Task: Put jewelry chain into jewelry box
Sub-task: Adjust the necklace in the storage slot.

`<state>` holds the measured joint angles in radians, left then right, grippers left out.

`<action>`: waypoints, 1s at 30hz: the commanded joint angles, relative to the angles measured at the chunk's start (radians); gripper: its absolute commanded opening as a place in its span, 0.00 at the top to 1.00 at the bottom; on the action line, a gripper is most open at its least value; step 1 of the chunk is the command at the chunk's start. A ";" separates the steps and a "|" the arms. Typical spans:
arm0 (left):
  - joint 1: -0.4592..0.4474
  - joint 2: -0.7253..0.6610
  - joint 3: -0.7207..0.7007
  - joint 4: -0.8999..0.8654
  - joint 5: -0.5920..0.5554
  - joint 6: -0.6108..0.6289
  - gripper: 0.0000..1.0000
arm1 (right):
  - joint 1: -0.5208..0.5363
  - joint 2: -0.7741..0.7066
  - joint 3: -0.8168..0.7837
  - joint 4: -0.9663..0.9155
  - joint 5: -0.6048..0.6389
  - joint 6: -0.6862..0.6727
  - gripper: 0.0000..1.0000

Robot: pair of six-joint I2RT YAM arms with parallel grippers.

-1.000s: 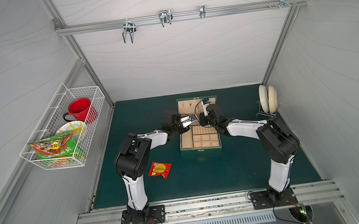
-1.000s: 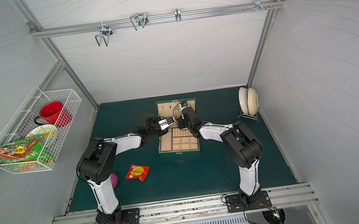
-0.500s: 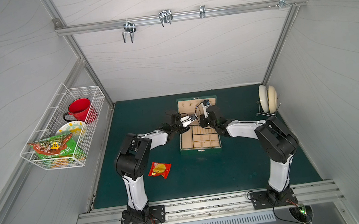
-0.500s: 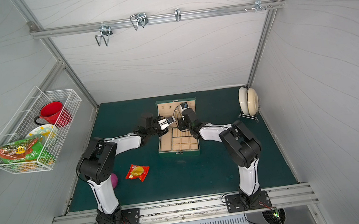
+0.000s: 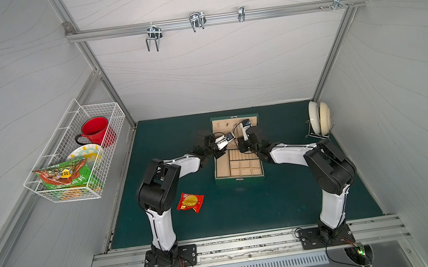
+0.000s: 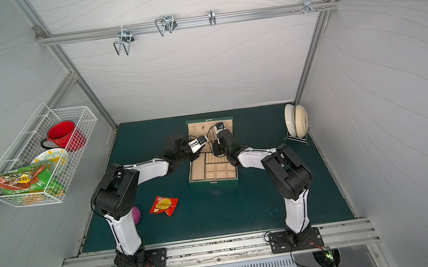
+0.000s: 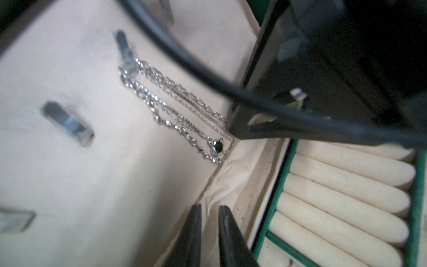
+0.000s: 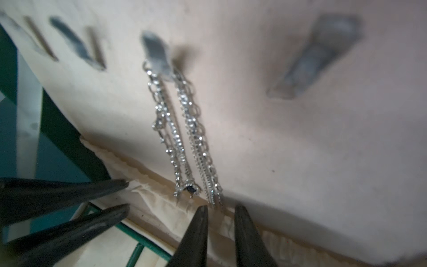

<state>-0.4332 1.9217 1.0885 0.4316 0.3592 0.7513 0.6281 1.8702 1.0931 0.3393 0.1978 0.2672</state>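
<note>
Right pincer [image 8: 221, 209] newly ajar, chain [image 8: 195, 136] beyond

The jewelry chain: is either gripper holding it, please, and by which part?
Neither: the jewelry chain hangs on a hook; left gripper and right gripper are open.

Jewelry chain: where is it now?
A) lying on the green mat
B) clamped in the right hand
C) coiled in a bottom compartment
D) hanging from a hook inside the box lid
D: the right wrist view shows the jewelry chain draped from a metal hook on the lid lining of the jewelry box, with the right hand open, not gripping it.
</note>
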 commanded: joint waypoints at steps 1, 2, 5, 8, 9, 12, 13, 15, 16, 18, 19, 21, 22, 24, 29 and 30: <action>-0.001 -0.010 0.037 0.086 0.040 -0.067 0.67 | 0.003 -0.086 -0.017 0.001 -0.022 0.002 0.60; 0.001 -0.018 0.030 0.100 0.055 -0.086 0.65 | 0.002 -0.102 -0.026 0.001 -0.026 0.003 0.57; 0.010 -0.047 0.008 0.124 0.113 -0.137 0.58 | 0.003 -0.162 -0.053 -0.004 -0.026 0.008 0.48; 0.017 -0.103 -0.037 0.162 0.160 -0.223 0.50 | 0.001 -0.221 -0.074 -0.034 -0.027 0.028 0.42; 0.018 -0.131 -0.055 0.174 0.162 -0.267 0.47 | 0.001 -0.239 -0.072 -0.061 -0.031 0.044 0.41; 0.030 -0.234 -0.117 0.194 0.115 -0.486 0.40 | 0.002 -0.262 -0.031 -0.170 -0.038 0.147 0.40; 0.034 -0.266 -0.138 0.191 0.074 -0.580 0.37 | 0.002 -0.258 -0.016 -0.193 -0.047 0.191 0.40; 0.040 -0.321 -0.190 0.150 -0.018 -0.764 0.31 | 0.010 -0.248 0.021 -0.231 -0.061 0.274 0.41; 0.040 -0.343 -0.214 0.123 -0.063 -0.848 0.29 | 0.017 -0.237 0.042 -0.252 -0.063 0.304 0.40; 0.045 -0.373 -0.267 0.087 -0.095 -1.004 0.26 | 0.032 -0.211 0.102 -0.315 -0.051 0.354 0.41; 0.046 -0.385 -0.292 0.077 -0.081 -1.054 0.24 | 0.040 -0.195 0.134 -0.350 -0.036 0.379 0.42; 0.047 -0.409 -0.341 0.052 -0.064 -1.137 0.24 | 0.055 -0.163 0.184 -0.407 -0.003 0.424 0.45; 0.047 -0.419 -0.367 0.044 -0.060 -1.171 0.24 | 0.061 -0.146 0.201 -0.417 0.014 0.439 0.46; 0.047 -0.442 -0.412 0.016 -0.065 -1.205 0.24 | 0.076 -0.111 0.240 -0.442 0.050 0.454 0.50; 0.047 -0.473 -0.472 0.004 -0.046 -1.246 0.24 | 0.092 -0.047 0.304 -0.477 0.114 0.491 0.57; 0.045 -0.475 -0.482 -0.027 -0.040 -1.249 0.25 | 0.094 -0.036 0.314 -0.475 0.115 0.497 0.58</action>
<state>-0.3870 1.4845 0.6083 0.3969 0.3065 -0.4240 0.7143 1.7992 1.3685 -0.0799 0.2592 0.7177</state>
